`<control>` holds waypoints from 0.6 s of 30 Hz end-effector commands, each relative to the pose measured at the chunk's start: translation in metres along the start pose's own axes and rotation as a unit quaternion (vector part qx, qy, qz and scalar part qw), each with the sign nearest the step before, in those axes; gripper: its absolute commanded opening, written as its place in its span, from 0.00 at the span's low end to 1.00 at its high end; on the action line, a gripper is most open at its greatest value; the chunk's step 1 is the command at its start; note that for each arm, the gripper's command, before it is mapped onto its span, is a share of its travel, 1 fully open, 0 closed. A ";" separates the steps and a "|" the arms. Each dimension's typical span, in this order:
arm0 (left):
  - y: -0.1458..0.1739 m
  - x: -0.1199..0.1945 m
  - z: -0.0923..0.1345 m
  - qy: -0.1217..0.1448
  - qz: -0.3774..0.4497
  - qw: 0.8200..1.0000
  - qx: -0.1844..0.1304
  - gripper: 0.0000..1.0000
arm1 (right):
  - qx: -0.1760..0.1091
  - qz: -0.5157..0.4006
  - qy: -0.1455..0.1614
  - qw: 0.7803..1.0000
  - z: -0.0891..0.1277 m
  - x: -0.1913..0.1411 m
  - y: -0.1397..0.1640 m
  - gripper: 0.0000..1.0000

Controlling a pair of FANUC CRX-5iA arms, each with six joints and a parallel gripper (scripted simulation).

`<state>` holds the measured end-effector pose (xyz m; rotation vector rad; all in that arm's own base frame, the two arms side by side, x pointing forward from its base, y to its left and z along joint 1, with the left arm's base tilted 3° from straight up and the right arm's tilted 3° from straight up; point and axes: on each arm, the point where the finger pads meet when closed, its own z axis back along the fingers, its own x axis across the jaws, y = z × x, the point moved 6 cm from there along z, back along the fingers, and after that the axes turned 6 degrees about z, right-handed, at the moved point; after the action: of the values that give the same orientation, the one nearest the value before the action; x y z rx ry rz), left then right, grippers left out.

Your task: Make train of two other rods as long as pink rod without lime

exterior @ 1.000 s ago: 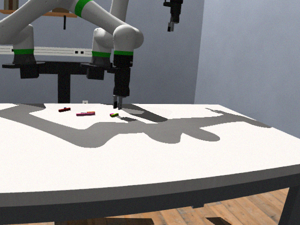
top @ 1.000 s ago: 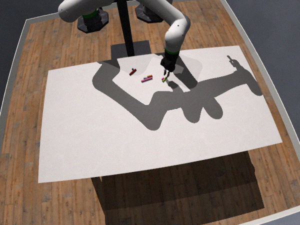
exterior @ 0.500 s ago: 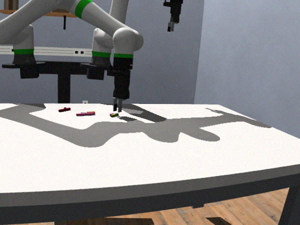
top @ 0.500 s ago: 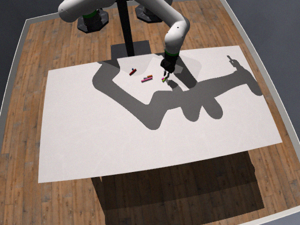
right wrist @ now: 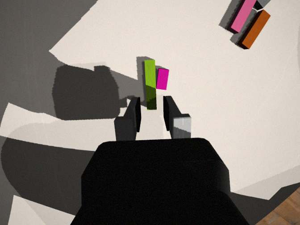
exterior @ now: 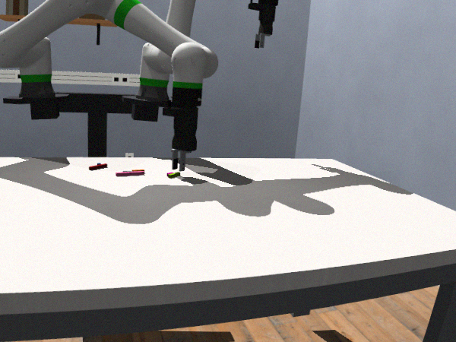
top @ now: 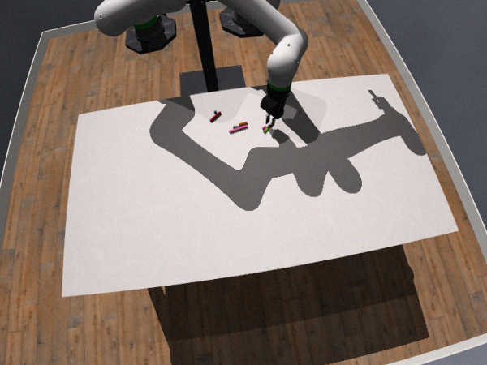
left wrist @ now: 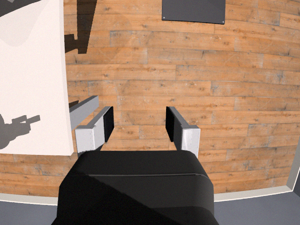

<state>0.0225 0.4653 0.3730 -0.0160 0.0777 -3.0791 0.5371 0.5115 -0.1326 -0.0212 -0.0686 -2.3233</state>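
Note:
The right gripper (top: pixel 270 121) (exterior: pixel 178 168) (right wrist: pixel 152 113) is part open and empty, low above one end of a lime rod (top: pixel 267 129) (exterior: pixel 174 175) (right wrist: pixel 150 77). A magenta rod (right wrist: pixel 162 79) lies close beside the lime rod, at a slight angle. A pink rod (top: pixel 238 129) (exterior: pixel 130 173) (right wrist: pixel 243 16) lies with an orange rod (top: pixel 243 123) (right wrist: pixel 255 30) and a grey rod (top: pixel 235 126) (right wrist: pixel 264 2) along one side. A red rod (top: pixel 215 117) (exterior: pixel 97 166) lies farther off, with a small blue rod (top: pixel 215 112) beside it. The left gripper (exterior: pixel 259 46) (left wrist: pixel 139 123) is open and empty, held high.
All rods lie on the white table (top: pixel 162 235) (exterior: pixel 228 258) (left wrist: pixel 36 80) near its back edge. The left gripper hangs over the wooden floor (left wrist: pixel 150 72), beyond the table edge. A black post (top: pixel 203 49) stands behind the table. Arm shadows cross the table top.

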 end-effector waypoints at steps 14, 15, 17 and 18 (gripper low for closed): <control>0.000 0.000 0.001 0.000 0.000 1.000 -0.001 1.00 | 0.000 0.000 0.001 1.000 -0.002 -0.001 0.000 0.54; 0.000 0.000 0.001 0.000 0.000 1.000 -0.001 1.00 | 0.000 0.000 0.001 1.000 -0.002 -0.001 0.000 0.54; 0.000 0.000 0.001 0.000 0.000 1.000 -0.001 1.00 | 0.000 0.000 0.001 1.000 -0.004 -0.001 0.000 0.54; 0.000 0.000 0.001 0.000 0.000 1.000 -0.001 1.00 | 0.000 0.000 0.001 1.000 -0.005 -0.001 0.000 0.54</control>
<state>0.0225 0.4653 0.3730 -0.0160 0.0777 -3.0791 0.5371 0.5112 -0.1375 -0.0212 -0.0686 -2.3232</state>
